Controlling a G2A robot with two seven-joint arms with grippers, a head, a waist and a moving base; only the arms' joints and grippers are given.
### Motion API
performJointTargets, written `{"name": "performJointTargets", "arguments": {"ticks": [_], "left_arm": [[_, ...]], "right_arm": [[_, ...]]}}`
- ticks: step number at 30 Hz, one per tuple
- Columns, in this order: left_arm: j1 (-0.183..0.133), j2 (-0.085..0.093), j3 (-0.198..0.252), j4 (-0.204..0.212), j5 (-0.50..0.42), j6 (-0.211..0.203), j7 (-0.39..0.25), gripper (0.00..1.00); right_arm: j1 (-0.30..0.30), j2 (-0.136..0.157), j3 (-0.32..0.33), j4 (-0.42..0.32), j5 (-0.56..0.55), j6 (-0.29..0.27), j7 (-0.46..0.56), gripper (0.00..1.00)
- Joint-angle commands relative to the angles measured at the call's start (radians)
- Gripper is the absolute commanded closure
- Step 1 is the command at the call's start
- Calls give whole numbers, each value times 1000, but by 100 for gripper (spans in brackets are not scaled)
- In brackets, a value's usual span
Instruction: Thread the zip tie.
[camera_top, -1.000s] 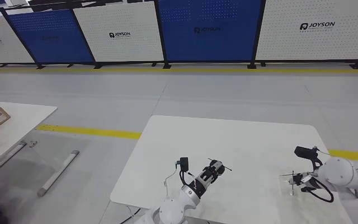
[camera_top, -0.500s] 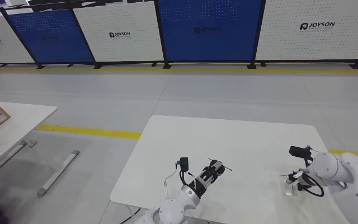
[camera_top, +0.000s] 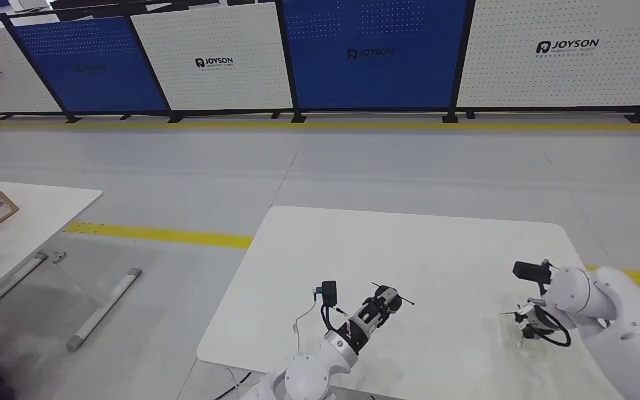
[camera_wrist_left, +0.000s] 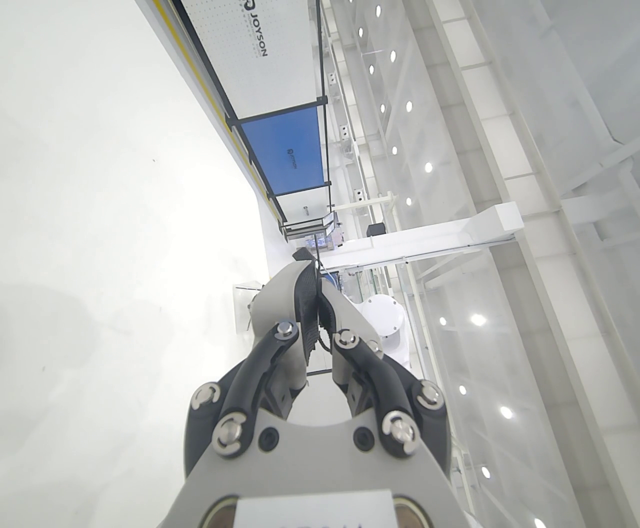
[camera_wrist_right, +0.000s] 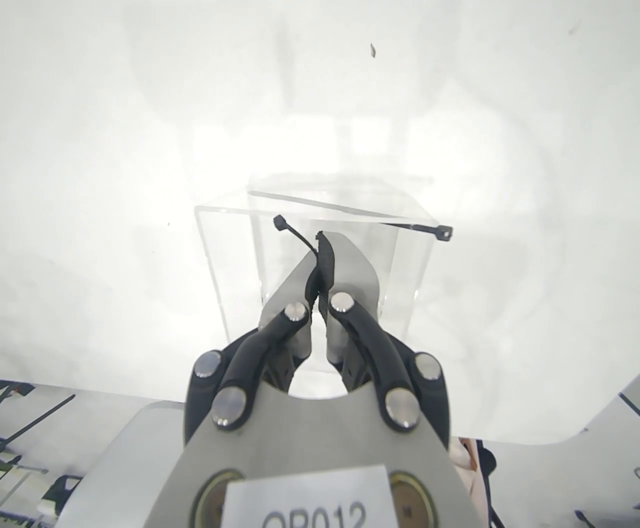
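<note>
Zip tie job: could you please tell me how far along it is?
Done: the left pincer is shut on one zip tie. In hand: the right pincer grips a second tie at the clear box. Left: threading; the two ties are apart.

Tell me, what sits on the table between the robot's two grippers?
Nothing: in the top view, the white table is bare between the left gripper and the right gripper.

Left gripper (camera_wrist_left: 309, 265) and right gripper (camera_wrist_right: 321, 245) have fingers clamped together.
</note>
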Motion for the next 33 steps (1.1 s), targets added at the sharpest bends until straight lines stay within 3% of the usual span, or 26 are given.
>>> {"name": "performJointTargets", "arguments": {"ticks": [1, 8, 14, 32, 33], "left_arm": [[0, 0, 0, 0, 0, 0, 0, 100], [0, 0, 0, 0, 0, 0, 0, 100], [0, 0, 0, 0, 0, 0, 0, 100], [0, 0, 0, 0, 0, 0, 0, 100], [0, 0, 0, 0, 0, 0, 0, 100]], "right_arm": [[-10, 6, 16, -19, 2, 0, 0, 100], [-137, 50, 162, -174, 6, 0, -36, 100], [-359, 92, 401, -367, 91, 0, -164, 100], [-359, 92, 401, -367, 91, 0, -164, 100], [-368, 90, 407, -368, 98, -7, -206, 100]]}}
